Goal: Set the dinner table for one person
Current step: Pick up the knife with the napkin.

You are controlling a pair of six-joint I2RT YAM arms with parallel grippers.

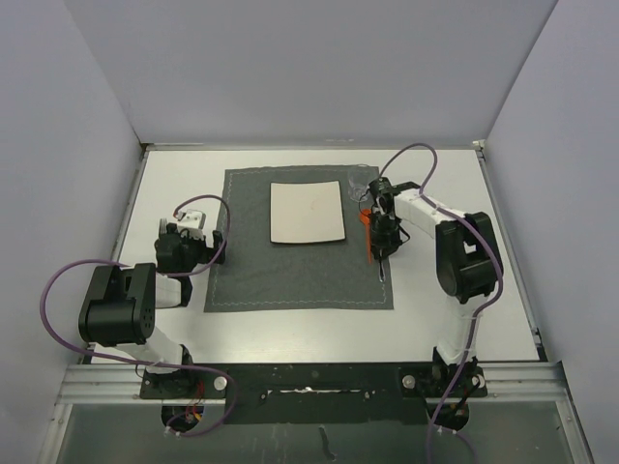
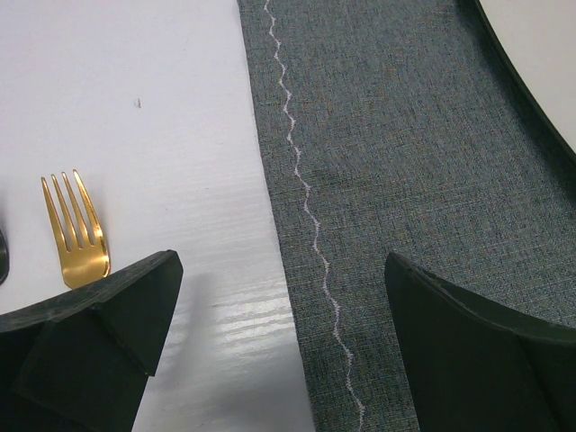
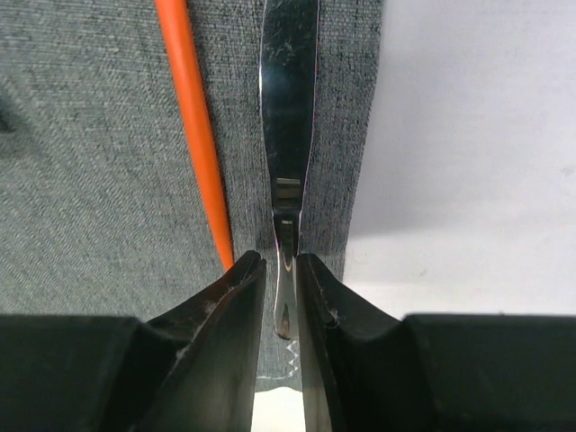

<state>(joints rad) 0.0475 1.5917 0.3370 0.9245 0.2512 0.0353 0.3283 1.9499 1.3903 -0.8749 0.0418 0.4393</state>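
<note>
A silver knife (image 3: 288, 135) lies lengthwise on the right strip of the dark grey placemat (image 1: 290, 275), next to an orange-handled utensil (image 3: 193, 135). My right gripper (image 3: 282, 261) straddles the knife's handle end. Its jaws are slightly parted, and a thin gap shows on the left side of the handle. The white square plate (image 1: 307, 213) sits on the mat's upper middle. My left gripper (image 2: 283, 270) hangs wide open and empty over the mat's left stitched edge. A gold fork (image 2: 79, 238) lies on the white dinner table (image 1: 464, 329) just left of it.
A faint clear glass-like shape (image 1: 360, 182) stands at the mat's upper right corner. Grey walls close in the table on the left, back and right. Purple cables loop from both arms above the tabletop.
</note>
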